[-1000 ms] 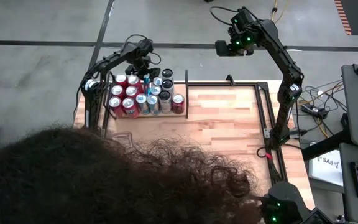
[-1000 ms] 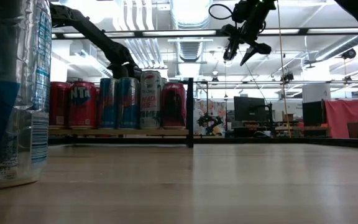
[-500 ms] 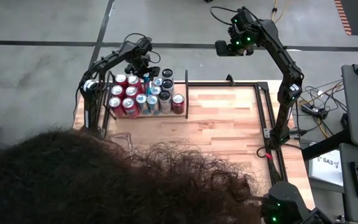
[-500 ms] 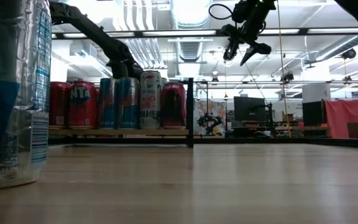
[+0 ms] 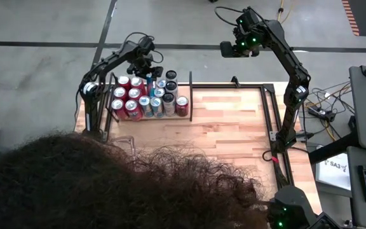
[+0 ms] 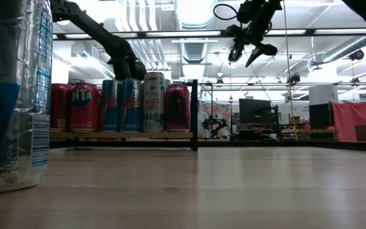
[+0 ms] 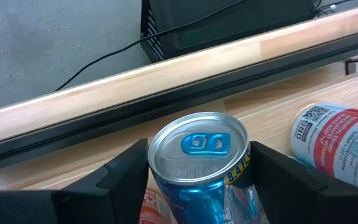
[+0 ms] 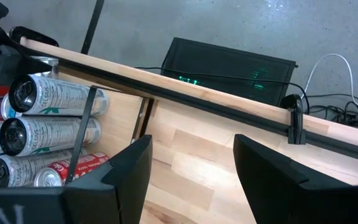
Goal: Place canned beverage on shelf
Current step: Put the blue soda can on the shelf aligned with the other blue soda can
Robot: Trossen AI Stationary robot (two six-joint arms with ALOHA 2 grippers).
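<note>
Over the shelf [image 5: 146, 117], left tool [image 5: 147, 71] risen, blue can [image 7: 199, 163] held

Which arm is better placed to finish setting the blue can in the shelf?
Left. The left gripper already straddles the blue can at the shelf, among the other cans. The right gripper hangs open and empty, high above the table, away from the cans.

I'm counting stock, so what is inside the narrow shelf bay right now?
The shelf holds a packed cluster of upright cans, red, blue and silver. The left gripper straddles a blue can at the back, hiding cans beneath it.
</note>
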